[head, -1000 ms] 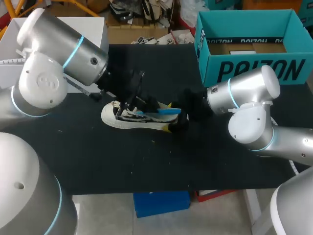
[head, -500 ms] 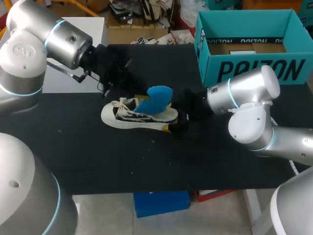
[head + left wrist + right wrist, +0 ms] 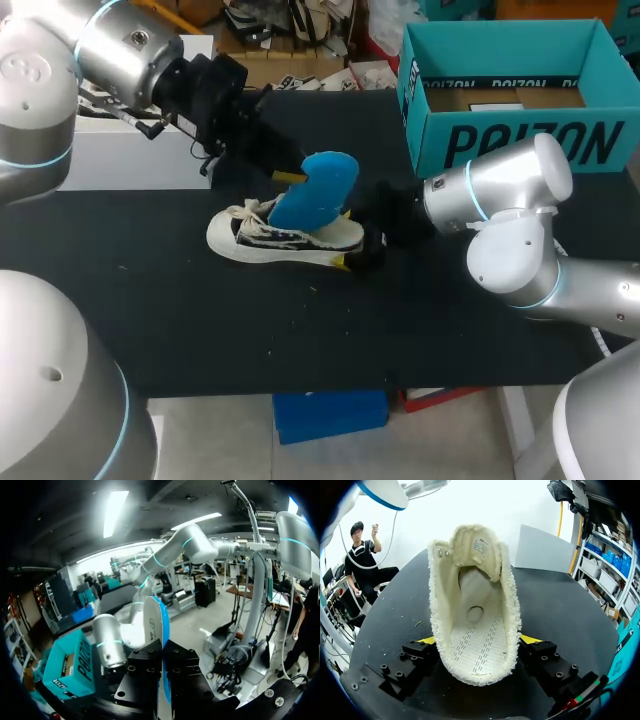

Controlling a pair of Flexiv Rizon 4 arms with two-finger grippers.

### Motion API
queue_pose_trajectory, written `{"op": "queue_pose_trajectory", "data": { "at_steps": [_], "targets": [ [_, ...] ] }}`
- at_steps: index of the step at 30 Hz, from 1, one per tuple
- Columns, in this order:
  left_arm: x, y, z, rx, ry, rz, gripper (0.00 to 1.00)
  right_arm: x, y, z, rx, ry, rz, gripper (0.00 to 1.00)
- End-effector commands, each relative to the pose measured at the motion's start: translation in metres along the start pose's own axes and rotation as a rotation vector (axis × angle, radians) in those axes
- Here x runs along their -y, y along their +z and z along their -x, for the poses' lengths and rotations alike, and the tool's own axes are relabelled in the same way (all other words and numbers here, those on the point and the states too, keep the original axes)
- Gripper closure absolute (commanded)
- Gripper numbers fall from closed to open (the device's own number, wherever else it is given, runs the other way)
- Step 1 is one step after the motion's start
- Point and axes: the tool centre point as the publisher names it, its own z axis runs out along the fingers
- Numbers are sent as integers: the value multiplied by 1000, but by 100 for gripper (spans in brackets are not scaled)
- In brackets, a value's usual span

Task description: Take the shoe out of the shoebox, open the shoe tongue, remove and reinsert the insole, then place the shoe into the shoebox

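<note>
Left fingers (image 3: 145, 672) are clamped on the blue insole (image 3: 312, 190) and hold it tilted in the air, its lower end well above the opening of the shoe (image 3: 270, 238). The shoe sits on its sole on the black counter (image 3: 200, 330) — right fingers (image 3: 540, 652) squeeze its heel from both sides. The teal shoebox (image 3: 510, 140) is at the back right, well apart.

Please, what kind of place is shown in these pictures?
Probably a robot test bench, not a shop: on a black table the right claw clamps a shoe, the left claw holds its blue insole, and a teal shoebox stands open.
</note>
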Motion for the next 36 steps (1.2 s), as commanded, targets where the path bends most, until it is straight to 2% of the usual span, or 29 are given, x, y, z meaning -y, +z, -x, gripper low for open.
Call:
{"op": "queue_pose_trajectory", "data": {
  "at_steps": [1,12,13,20,25,28,36],
  "targets": [
    [1,0,-2,4,-1,7,100,1,2,1,1,2,-4,100],
    [1,0,-2,4,-1,7,100,1,2,1,1,2,-4,100],
    [0,0,-2,10,-41,-43,100,1,2,1,1,2,-4,100],
    [24,-14,15,64,-124,-153,100,1,2,1,1,2,-4,100],
    [39,-26,24,48,-209,-244,100,1,2,1,1,2,-4,100],
    [48,-31,25,23,-253,-308,100,1,2,1,1,2,-4,100],
    [56,-37,21,26,-326,-396,100,1,2,1,1,2,-4,100]
  ]
}}
